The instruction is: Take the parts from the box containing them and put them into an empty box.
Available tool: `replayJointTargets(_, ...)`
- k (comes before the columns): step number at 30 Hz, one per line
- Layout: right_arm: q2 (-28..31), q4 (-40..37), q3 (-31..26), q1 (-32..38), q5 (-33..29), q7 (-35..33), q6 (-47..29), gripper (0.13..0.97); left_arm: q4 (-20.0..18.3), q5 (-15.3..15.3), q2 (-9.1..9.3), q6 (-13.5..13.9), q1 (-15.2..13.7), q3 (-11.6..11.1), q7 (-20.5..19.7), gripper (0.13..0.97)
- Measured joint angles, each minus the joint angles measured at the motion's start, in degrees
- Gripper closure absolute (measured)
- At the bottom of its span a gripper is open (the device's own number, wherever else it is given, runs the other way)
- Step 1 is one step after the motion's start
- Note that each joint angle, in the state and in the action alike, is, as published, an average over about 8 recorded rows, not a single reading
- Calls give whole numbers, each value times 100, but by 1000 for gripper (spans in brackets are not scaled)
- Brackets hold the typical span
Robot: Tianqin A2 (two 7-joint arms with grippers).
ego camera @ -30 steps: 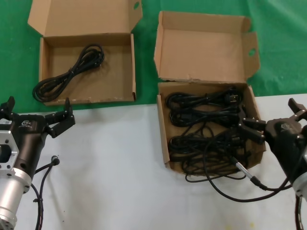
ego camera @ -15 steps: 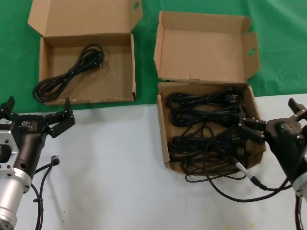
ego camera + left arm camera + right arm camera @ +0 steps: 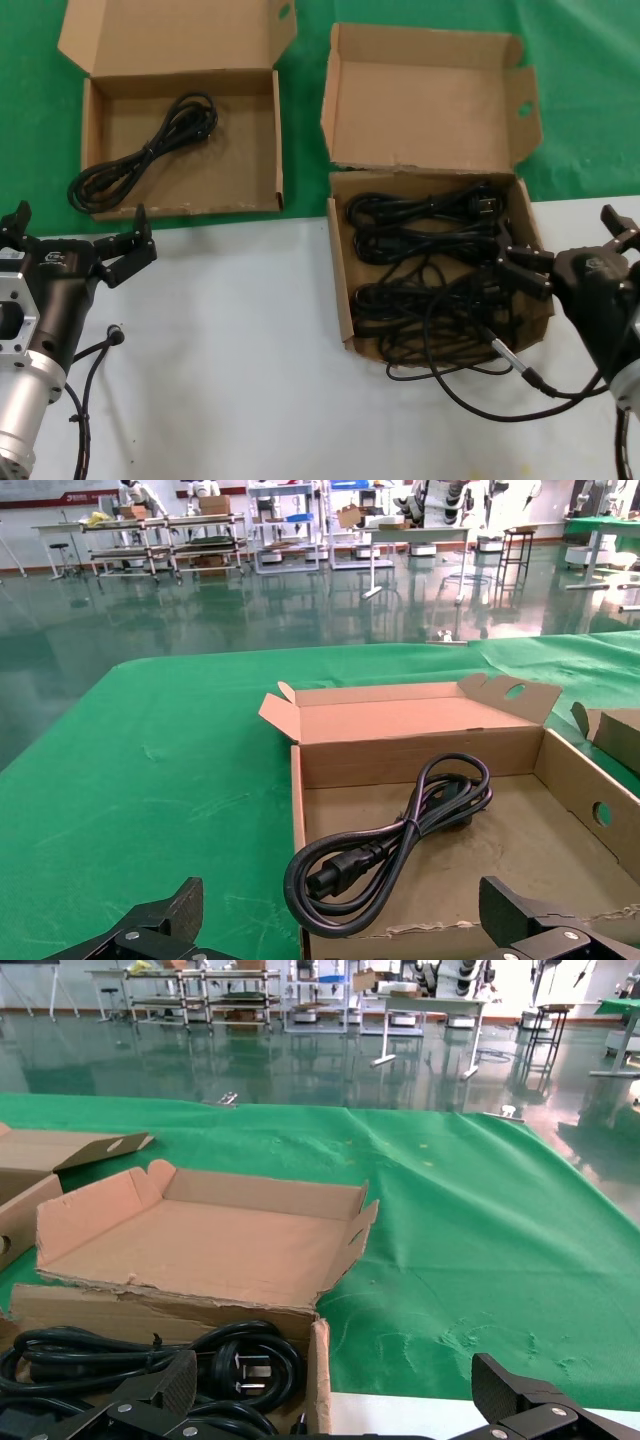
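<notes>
Several black power cords point(image 3: 430, 270) lie tangled in the narrow brown box point(image 3: 340, 290) on the right, whose tall lid has side flaps, one with an oval hole. One cord point(image 3: 150, 150) lies in the wide shallow box point(image 3: 278, 140) at the left, one loop over its front left corner. My right gripper point(image 3: 570, 245) is open at the narrow box's right wall, one finger over the cords point(image 3: 220, 1355), the wall point(image 3: 318, 1370) between the fingers. My left gripper point(image 3: 80, 228) is open and empty, just in front of the wide box; the lone cord point(image 3: 400, 835) lies ahead of it.
The wide box stands on green cloth point(image 3: 30, 120) at the back, the narrow box mostly on the white table surface point(image 3: 230, 350) in front. My right arm's own grey-tipped cable point(image 3: 505, 352) trails over the narrow box's front right corner. Another cable point(image 3: 100, 350) hangs by my left arm.
</notes>
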Motion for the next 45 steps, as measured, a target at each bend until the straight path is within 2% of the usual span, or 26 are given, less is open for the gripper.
replayJointTargets(45,0,0,0,0,0,0,0,129,0,0,0,0,0,0,0,132)
